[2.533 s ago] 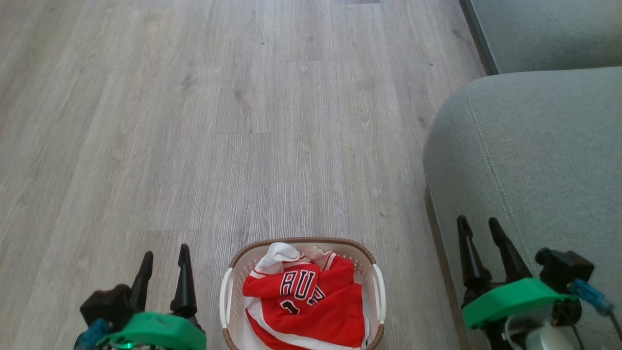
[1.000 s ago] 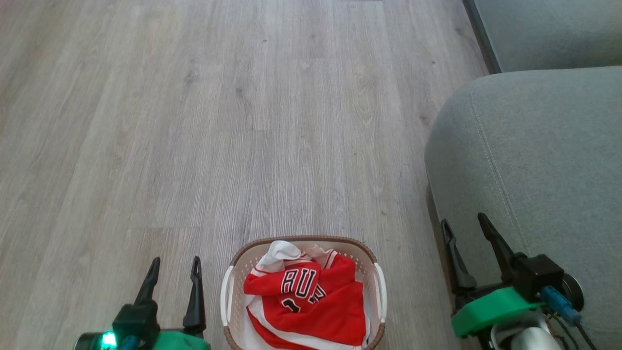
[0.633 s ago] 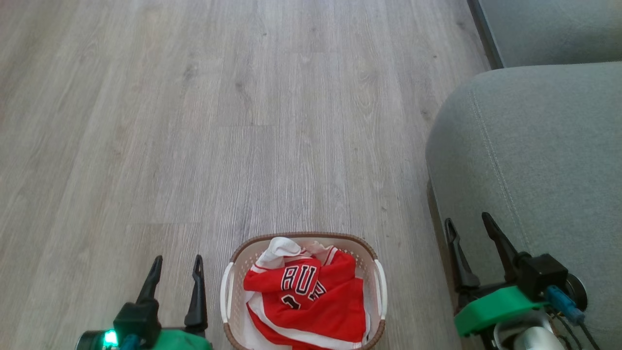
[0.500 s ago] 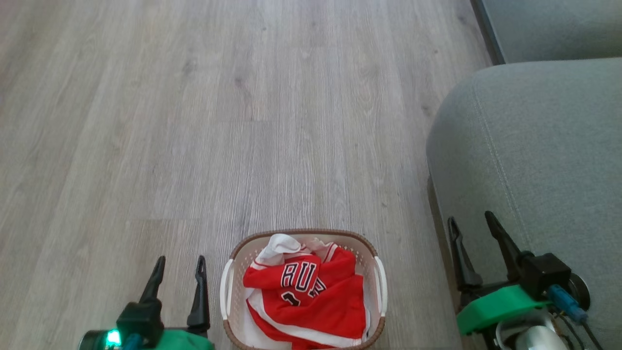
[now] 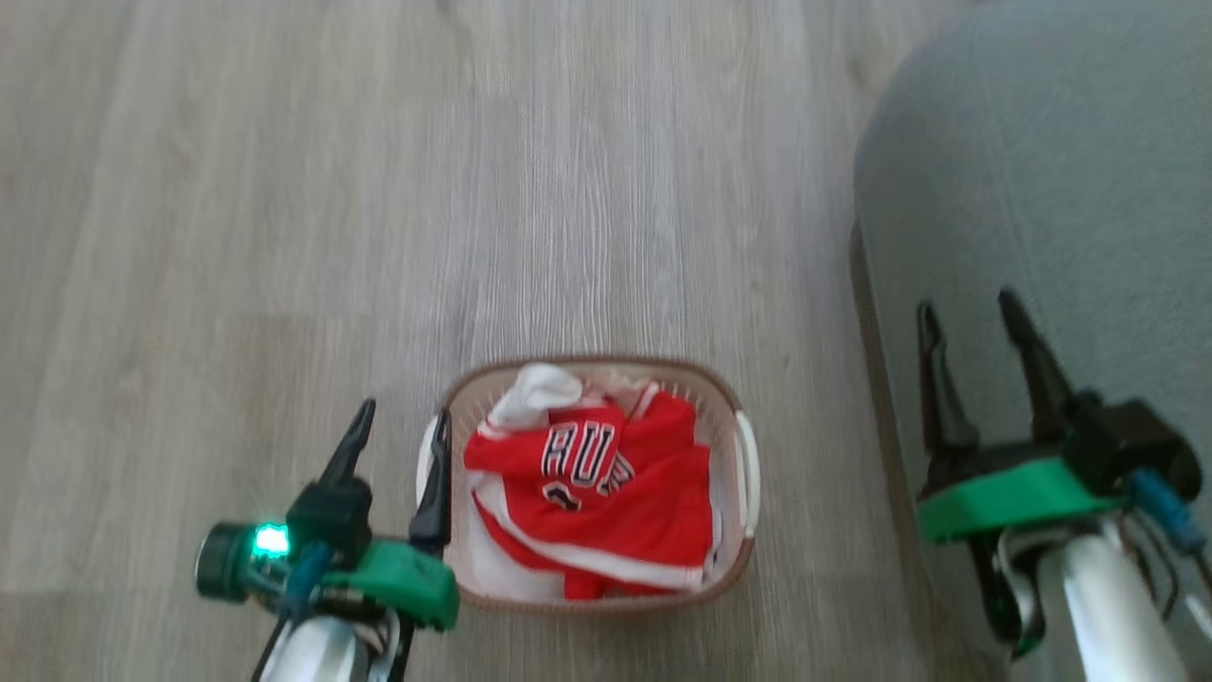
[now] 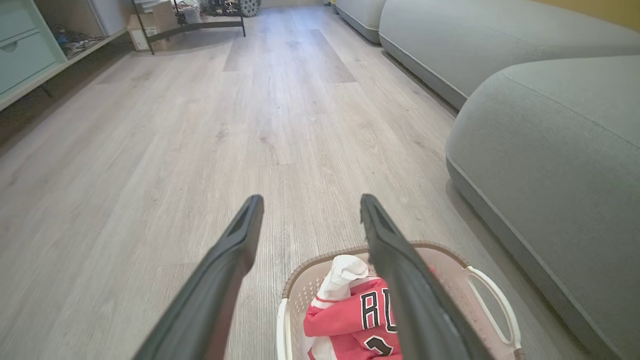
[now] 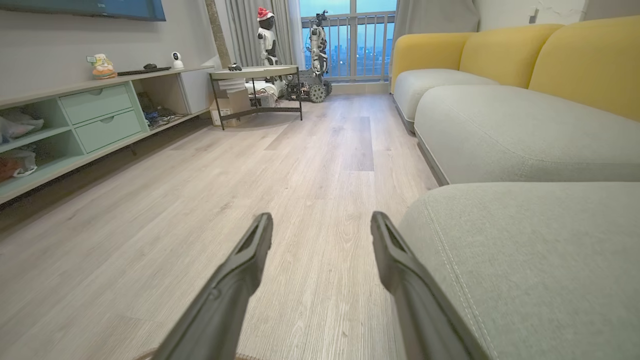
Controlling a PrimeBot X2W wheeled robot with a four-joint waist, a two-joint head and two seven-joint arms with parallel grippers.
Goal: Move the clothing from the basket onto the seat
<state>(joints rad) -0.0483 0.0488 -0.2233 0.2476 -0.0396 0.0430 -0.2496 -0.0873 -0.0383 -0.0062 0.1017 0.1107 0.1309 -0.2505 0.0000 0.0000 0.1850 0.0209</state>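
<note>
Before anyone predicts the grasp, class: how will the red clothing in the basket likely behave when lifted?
The clothing lies crumpled in folds in the basket, so it is probably floppy and would drape when lifted. Its fabric looks smooth, so it may slip from a light pinch. Layers overlap, so one pull might drag others along.

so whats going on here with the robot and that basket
A two-armed robot is bent over a small basket on the wood floor, with the red clothing heaped inside it. Both grippers are open and empty: the left gripper hovers at the basket's left edge, and the right gripper is over by the grey-green seat. Nothing has been picked up yet.
</note>
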